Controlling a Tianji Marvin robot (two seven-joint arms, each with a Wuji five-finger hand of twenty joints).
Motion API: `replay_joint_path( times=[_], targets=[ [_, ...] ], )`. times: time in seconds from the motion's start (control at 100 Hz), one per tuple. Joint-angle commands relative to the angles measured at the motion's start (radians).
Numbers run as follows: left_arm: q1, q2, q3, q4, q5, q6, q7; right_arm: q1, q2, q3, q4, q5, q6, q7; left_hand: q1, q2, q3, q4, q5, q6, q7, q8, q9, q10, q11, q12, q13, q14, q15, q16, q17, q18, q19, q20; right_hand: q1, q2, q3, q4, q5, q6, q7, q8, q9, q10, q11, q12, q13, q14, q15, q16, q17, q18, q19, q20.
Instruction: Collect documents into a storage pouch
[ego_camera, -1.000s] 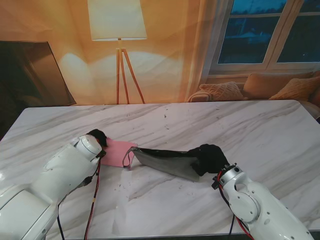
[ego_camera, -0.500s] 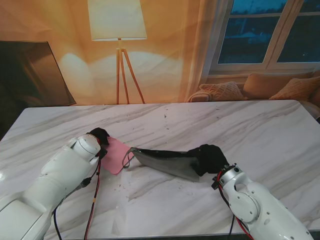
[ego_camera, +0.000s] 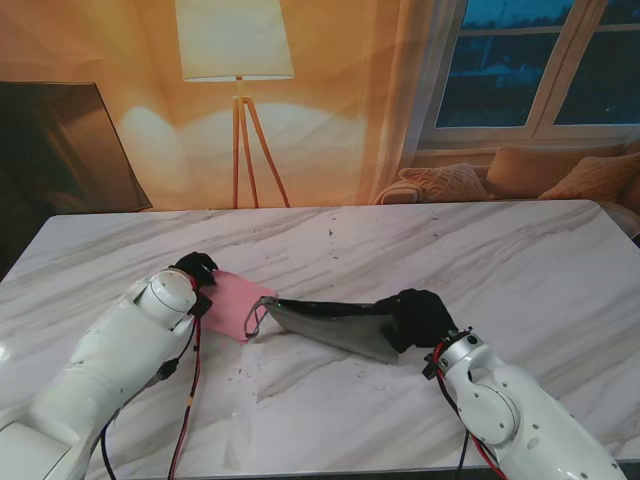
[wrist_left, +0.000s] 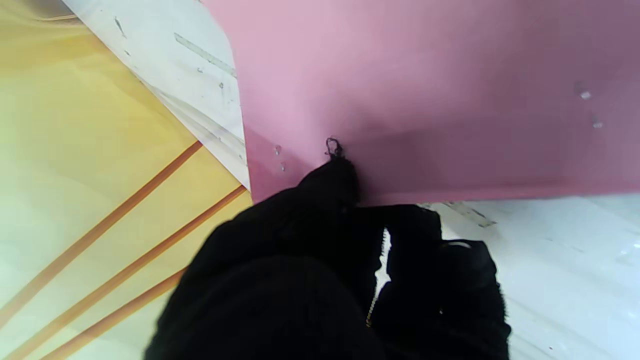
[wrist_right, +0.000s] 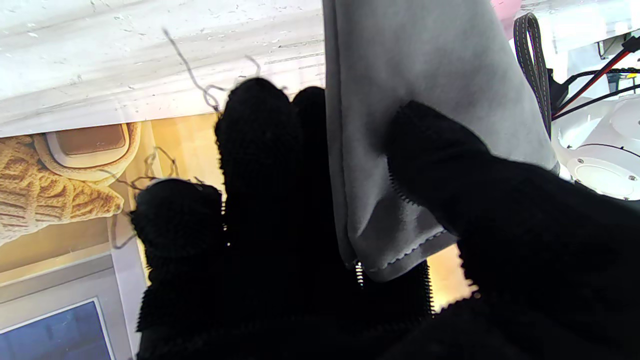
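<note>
In left robot hand (ego_camera: 197, 270): pink document (ego_camera: 232, 305)

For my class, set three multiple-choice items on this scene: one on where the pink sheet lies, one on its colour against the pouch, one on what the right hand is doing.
1. Where is the pink document relative to the grey pouch in the stand's view?
A. To the pouch's left
B. To the pouch's right
C. Fully inside the pouch

2. What colour is the pouch?
A. Pink
B. Grey
C. Yellow

3. What state is the right hand in?
A. Open, away from everything
B. Shut on nothing
C. Shut on the pouch

Answers:
1. A: the sheet lies by the left hand, with the pouch's strap end next to it.
2. B: the right wrist view shows grey fabric.
3. C: the gloved fingers and thumb pinch the pouch's end.
</note>
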Motion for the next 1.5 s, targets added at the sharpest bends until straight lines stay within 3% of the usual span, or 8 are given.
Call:
replay_joint_path(
  times=[0.0,0.3,0.52,0.74,1.19,1.49],
  targets=[
    [0.010,0.002,-0.009,-0.017,-0.009,0.002,-0.014,-0.001,-0.002,-0.003,0.003,-0.001,0.007,0.013,0.103,0.122,-0.038,0.064,0.039,-0.027,0.136,0.091,0.046,-0.010,0.211,0.105,0.058,0.122,0.034,0.018,-0.027,-0.096,-0.013,0.083,0.002,0.037,0.009,0.036,0.019,-0.010,0.051,0.017,-0.018,0.023,0.016,-0.002,-0.022,-0.029,0.019,0.012,-0.004,-0.011,0.025,0.009],
    [0.096,0.018,-0.084,-0.147,-0.034,0.003,0.015,0.000,-0.003,-0.005,0.004,0.001,0.008,0.014,0.104,0.145,-0.042,0.095,0.083,-0.054,0.136,0.141,0.052,0.002,0.252,0.134,0.067,0.127,0.049,0.038,-0.024,-0.083,-0.013,0.084,0.000,0.037,0.009,0.036,0.019,-0.009,0.051,0.016,-0.018,0.021,0.016,-0.002,-0.021,-0.028,0.020,0.012,-0.004,-0.011,0.025,0.009],
    [0.184,0.053,-0.150,-0.315,0.004,0.028,0.006,0.001,-0.004,-0.007,0.003,0.007,0.014,0.017,0.104,0.153,-0.052,0.101,0.084,-0.055,0.130,0.153,0.056,0.006,0.256,0.137,0.073,0.129,0.059,0.044,-0.016,-0.082,-0.006,0.088,0.001,0.040,0.009,0.036,0.019,-0.011,0.051,0.017,-0.018,0.019,0.015,-0.003,-0.022,-0.029,0.020,0.012,-0.004,-0.011,0.025,0.009],
    [0.264,0.089,-0.221,-0.473,0.060,0.046,-0.030,0.007,-0.011,-0.015,-0.007,0.048,0.036,0.033,0.104,0.155,-0.059,0.109,0.100,-0.060,0.122,0.160,0.062,0.009,0.258,0.138,0.078,0.128,0.067,0.042,-0.008,-0.078,-0.003,0.092,0.006,0.036,0.015,0.037,0.031,0.000,0.063,0.027,0.002,0.041,0.031,0.004,-0.010,-0.027,0.025,0.013,0.005,-0.009,0.031,0.011],
    [0.372,0.118,-0.305,-0.681,0.103,0.043,-0.067,0.056,-0.032,-0.047,-0.016,0.192,0.146,0.106,0.104,0.158,-0.065,0.115,0.115,-0.055,0.096,0.172,0.069,0.009,0.256,0.137,0.083,0.134,0.067,0.042,-0.006,-0.077,-0.002,0.094,0.012,0.028,0.026,0.035,0.043,0.022,0.061,0.034,0.010,0.061,0.044,0.006,0.000,-0.015,0.036,0.014,0.007,0.000,0.047,0.014],
    [0.432,0.130,-0.363,-0.790,0.152,0.004,-0.059,0.060,-0.029,-0.048,-0.011,0.184,0.135,0.109,0.104,0.158,-0.070,0.113,0.116,-0.055,0.092,0.178,0.071,0.004,0.253,0.136,0.083,0.131,0.067,0.041,-0.002,-0.081,-0.002,0.093,0.040,0.037,0.026,0.039,0.042,-0.010,0.066,0.058,0.001,0.047,0.046,0.015,-0.012,-0.020,0.035,0.013,0.002,-0.002,0.047,0.013]
  ],
)
